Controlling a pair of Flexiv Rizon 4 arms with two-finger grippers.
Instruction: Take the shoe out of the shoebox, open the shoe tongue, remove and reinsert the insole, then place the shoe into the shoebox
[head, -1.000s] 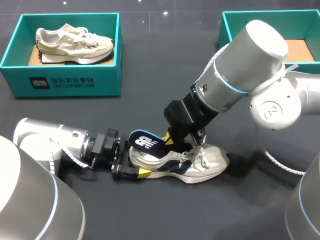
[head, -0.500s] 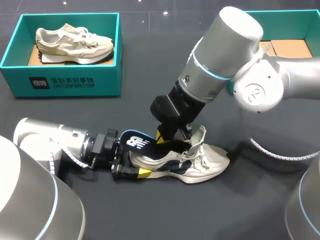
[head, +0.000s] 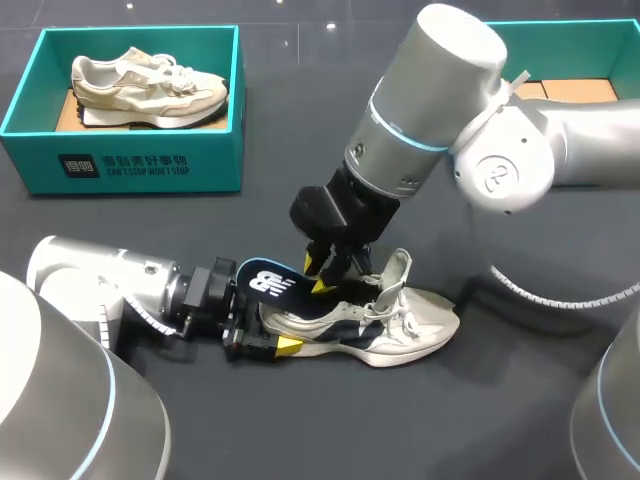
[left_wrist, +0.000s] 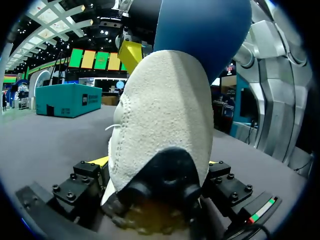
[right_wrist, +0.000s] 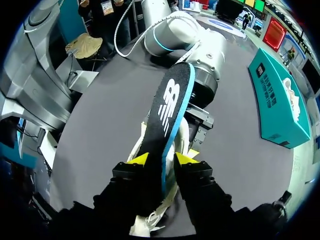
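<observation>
Over the last sec the right gripper (head: 322, 268) has swung back toward the heel end and slightly up, dragging the insole (head: 268, 284) w/ it. Its rear end now pokes further out past the heel collar, above the left gripper (head: 262, 335). The shoe (head: 405, 325) itself hasn't budged. The tongue stands pulled up, so that step looks done. Insole removal is approx halfway. The front part seems to sit inside the shoe still (toe end hidden, so can't say how deep), and more pull is prob needed.

Tools: the right gripper is almost closed and pinches the insole, one yellow tip on each side of it, clear in its own wrist view. The left gripper is clamped on the shoe's heel from both sides, pinning it down.

The shoe lies on its sole on the table (head: 330, 150), well apart from the shoebox (head: 470, 45) at the far right.
</observation>
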